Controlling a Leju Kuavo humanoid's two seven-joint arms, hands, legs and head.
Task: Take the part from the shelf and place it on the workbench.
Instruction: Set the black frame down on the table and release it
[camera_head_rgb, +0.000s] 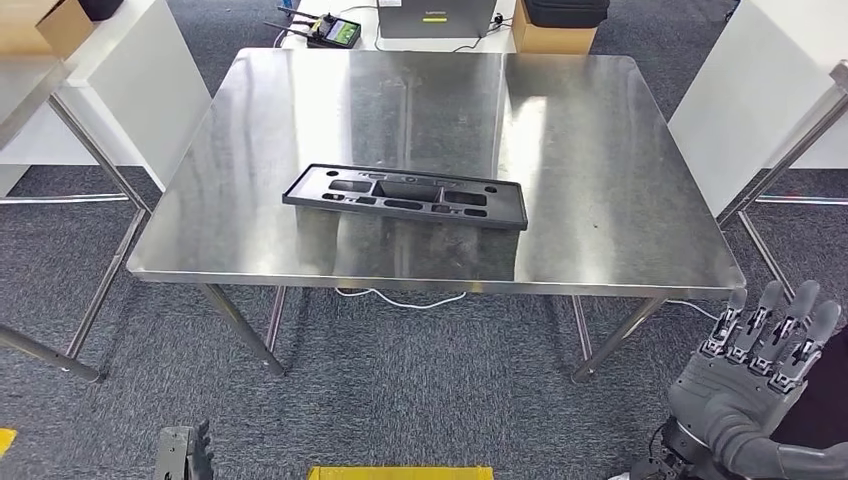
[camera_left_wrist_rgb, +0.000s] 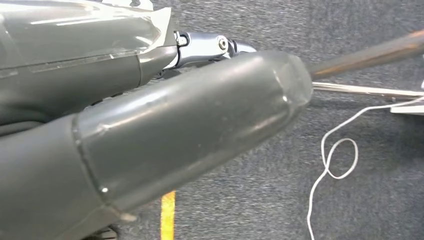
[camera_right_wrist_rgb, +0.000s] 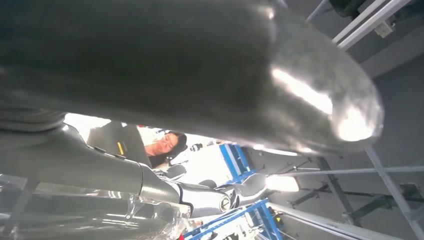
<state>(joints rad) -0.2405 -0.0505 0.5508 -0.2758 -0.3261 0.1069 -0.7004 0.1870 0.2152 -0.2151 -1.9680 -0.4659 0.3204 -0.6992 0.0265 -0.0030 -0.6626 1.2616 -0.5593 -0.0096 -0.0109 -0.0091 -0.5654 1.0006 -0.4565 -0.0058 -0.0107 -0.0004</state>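
While the part (camera_head_rgb: 405, 196) lies flat near your workbench's (camera_head_rgb: 600, 150) front edge, both hands, left (camera_head_rgb: 185, 452) and right (camera_head_rgb: 755, 365), hang low, grasping nothing

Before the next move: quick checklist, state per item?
1. Black part flat on the workbench: ok.
2. Part inside the table edges: ok, near the front edge.
3. Right hand off the part: ok, low beside the table, holding nothing.
4. Left hand off the part: ok, low by the floor.
5. Left hand's fingers open: cannot tell.
6. White cable clear of the feet: cannot tell.
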